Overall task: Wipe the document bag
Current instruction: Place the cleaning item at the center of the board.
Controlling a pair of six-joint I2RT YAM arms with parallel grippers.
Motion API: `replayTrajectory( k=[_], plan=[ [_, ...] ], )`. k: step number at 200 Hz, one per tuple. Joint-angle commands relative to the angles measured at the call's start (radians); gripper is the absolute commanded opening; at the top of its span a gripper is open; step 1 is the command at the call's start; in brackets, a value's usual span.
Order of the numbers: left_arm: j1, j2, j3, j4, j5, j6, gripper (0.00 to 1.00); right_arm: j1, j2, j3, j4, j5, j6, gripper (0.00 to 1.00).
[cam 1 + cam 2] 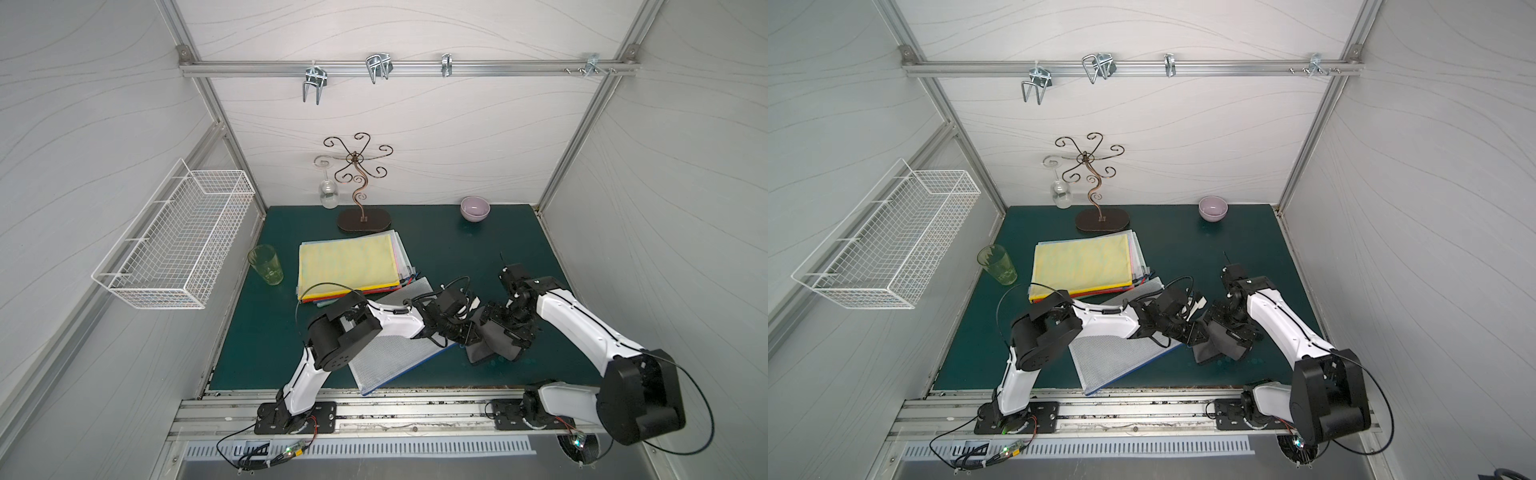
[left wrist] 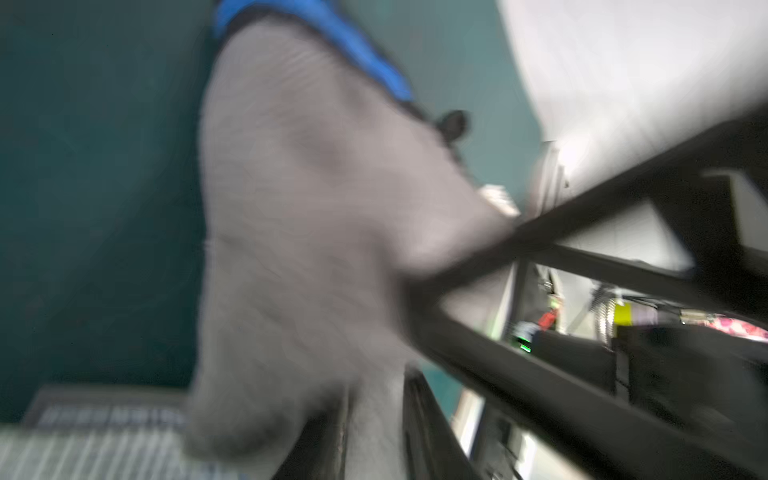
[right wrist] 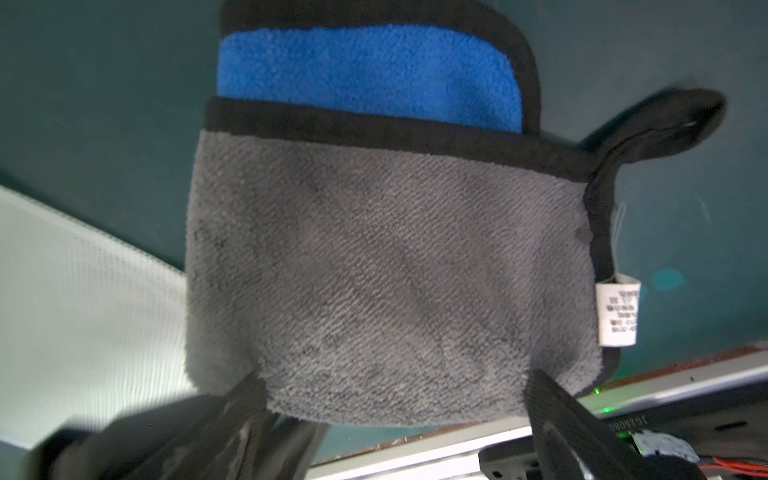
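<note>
The right gripper (image 3: 395, 378) stands spread wide, its fingers (image 3: 552, 411) flanking one edge of the grey cloth (image 3: 386, 266); the left gripper (image 1: 459, 334) meets the cloth's other side, whether parted or pinching I cannot tell. The document bag (image 1: 386, 361) lies flat on the green mat (image 1: 519, 241) just left of the cloth, under the left arm (image 1: 395, 324); its long blue-trimmed edge runs diagonally from the mat's front toward the grippers.

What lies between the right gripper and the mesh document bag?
Between the right gripper and the mesh document bag: the grey cloth and the left gripper, in both top views.
</note>
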Motion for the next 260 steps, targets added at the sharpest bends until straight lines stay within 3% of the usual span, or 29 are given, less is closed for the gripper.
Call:
replayTrajectory(
  k=[1, 103, 129, 150, 173, 186, 212, 227, 260],
  plan=[
    [0.002, 0.059, 0.048, -0.084, -0.013, -0.024, 0.25, -0.022, -0.061, 0.044, -0.106, -0.006, 0.001, 0.98],
    [-0.005, 0.073, 0.053, -0.175, -0.021, 0.016, 0.20, -0.088, -0.229, 0.169, -0.161, 0.054, 0.007, 0.94],
    [-0.002, -0.038, -0.020, -0.117, -0.052, 0.045, 0.24, -0.090, -0.193, 0.184, -0.152, 0.054, -0.018, 0.94],
    [0.002, -0.104, -0.039, -0.112, -0.062, 0.075, 0.26, -0.091, -0.220, 0.199, -0.148, 0.074, 0.002, 0.88],
    [0.002, -0.031, 0.034, -0.216, -0.023, 0.097, 0.26, -0.092, -0.314, 0.213, -0.109, 0.102, 0.019, 0.84],
    [0.002, -0.027, 0.009, -0.178, -0.011, 0.081, 0.26, -0.091, -0.330, 0.233, -0.114, 0.116, 0.022, 0.84],
    [0.005, -0.080, -0.020, -0.150, -0.024, 0.099, 0.29, -0.092, -0.272, 0.225, -0.096, 0.061, -0.017, 0.84],
    [0.021, -0.144, -0.057, -0.103, -0.027, 0.085, 0.32, -0.090, -0.207, 0.180, -0.027, -0.040, -0.059, 0.81],
    [0.081, -0.287, -0.117, -0.145, -0.065, 0.072, 0.39, -0.037, -0.057, 0.140, 0.105, -0.123, -0.132, 0.62]
  ],
)
